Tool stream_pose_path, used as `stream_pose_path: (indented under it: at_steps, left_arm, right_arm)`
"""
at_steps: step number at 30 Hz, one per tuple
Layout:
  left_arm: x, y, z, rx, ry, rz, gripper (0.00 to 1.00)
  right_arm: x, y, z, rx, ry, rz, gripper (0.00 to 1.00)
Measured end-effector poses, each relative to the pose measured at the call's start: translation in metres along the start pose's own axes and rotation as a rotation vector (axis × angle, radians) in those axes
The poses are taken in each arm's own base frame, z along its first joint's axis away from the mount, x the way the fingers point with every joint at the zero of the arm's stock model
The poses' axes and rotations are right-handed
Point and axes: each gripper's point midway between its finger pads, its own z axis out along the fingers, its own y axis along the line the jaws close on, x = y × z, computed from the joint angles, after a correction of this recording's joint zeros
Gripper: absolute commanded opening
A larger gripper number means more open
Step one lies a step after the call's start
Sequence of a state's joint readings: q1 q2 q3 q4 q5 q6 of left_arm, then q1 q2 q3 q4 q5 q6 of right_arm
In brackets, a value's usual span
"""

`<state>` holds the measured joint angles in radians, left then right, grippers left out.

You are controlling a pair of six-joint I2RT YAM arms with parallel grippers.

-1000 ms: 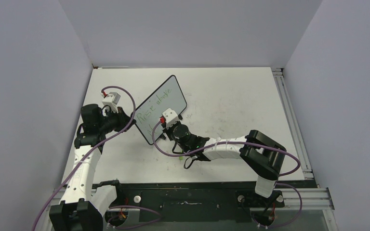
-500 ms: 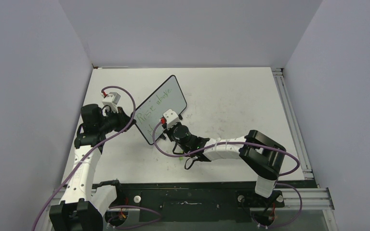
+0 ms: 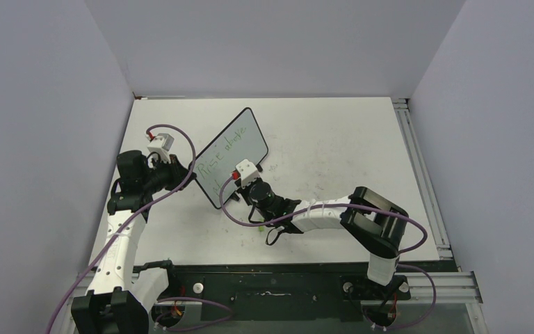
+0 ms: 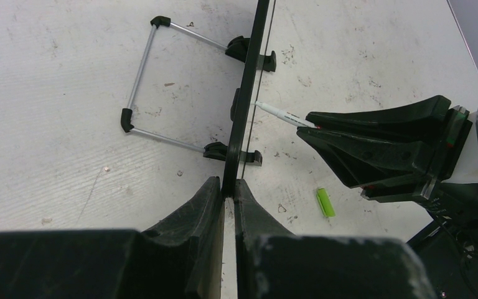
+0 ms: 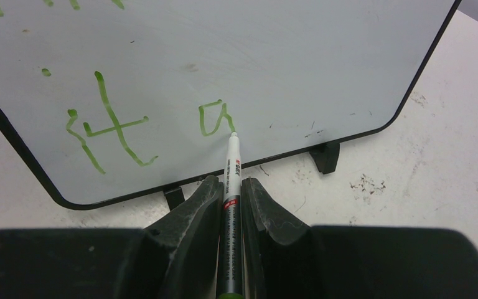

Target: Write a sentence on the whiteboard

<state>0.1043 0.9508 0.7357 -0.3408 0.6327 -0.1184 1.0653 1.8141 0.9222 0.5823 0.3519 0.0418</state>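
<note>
Green strokes make up the sentence (image 3: 226,154), two short slanting lines on the whiteboard (image 3: 242,133). The board stands upright on the white, scuffed desk (image 3: 334,139), left of centre in the overhead view and turned diagonally, its far end toward the upper middle of the frame. The upper line begins "Rise"; the rest is too small to read from above.

The left hand (image 3: 189,178) sits at the lower left end of the board. In the left wrist view its two black fingers (image 4: 210,199) are closed on the whiteboard (image 4: 250,87), pinching the thin black frame, which runs edge-on up the middle of the frame. Left of that edge, a wire stand (image 4: 138,75) of silver rods with black corner pieces lies flat on the desk (image 4: 50,137) behind the board.

The right hand (image 3: 235,186) is at the front of the board, near its lower end. Its jaws are clamped tight on a marker (image 5: 231,168) with a white barrel, which points straight up the right wrist view between the fingers (image 5: 202,199). The tip touches the whiteboard (image 5: 274,56) at the lower right of a small green loop, low in the frame's centre. To the left of that loop the sentence (image 5: 115,128) shows strokes like "it". Black feet (image 5: 325,157) under the bottom edge rest on the desk (image 5: 423,187).

From the left wrist view, the right hand (image 4: 308,128) holds the marker (image 4: 279,113) against the board, and a green cap (image 4: 325,202) lies on the desk near it, lower right.
</note>
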Motion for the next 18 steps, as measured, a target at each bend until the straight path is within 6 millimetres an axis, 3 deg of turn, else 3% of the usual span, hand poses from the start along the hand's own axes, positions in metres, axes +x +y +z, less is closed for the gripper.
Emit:
stream_pose_path:
  at_steps: [12, 18]
  left_arm:
    - [0.000, 0.000, 0.000, 0.001, 0.000, 0.000, 0.00]
    - [0.000, 0.000, 0.000, 0.001, 0.000, 0.000, 0.00]
  right_arm:
    - [0.002, -0.003, -0.005, 0.003, 0.004, -0.002, 0.05]
    - [-0.028, -0.009, -0.014, 0.010, -0.055, 0.026, 0.05]
